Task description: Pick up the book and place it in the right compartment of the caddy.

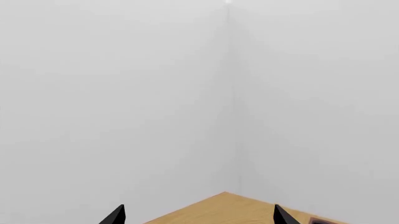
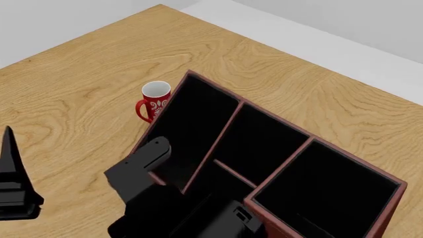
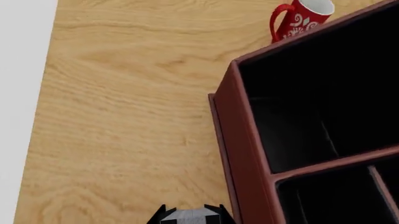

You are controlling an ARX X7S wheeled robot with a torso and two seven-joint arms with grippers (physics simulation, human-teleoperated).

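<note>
The reddish-brown caddy (image 2: 215, 87) with its black interior stands on the wooden table. Its tall right compartment (image 2: 360, 162) is at the near right in the head view. The book (image 3: 187, 217) shows only as a grey-white page edge between the jaws of my right gripper (image 3: 191, 206), which is shut on it. That gripper is above the table, just outside the caddy's outer wall (image 3: 240, 140). In the head view the right arm's black parts (image 2: 142, 168) overlap the caddy's near-left corner, and I cannot tell the book apart from them. My left gripper (image 1: 199, 207) is open and empty.
A red mug (image 2: 153, 101) with white patterns stands by the caddy's far-left wall and also shows in the right wrist view (image 3: 305, 16). The left gripper (image 2: 13, 183) is at the near left over the table. The table's corner (image 1: 224, 205) shows against grey walls.
</note>
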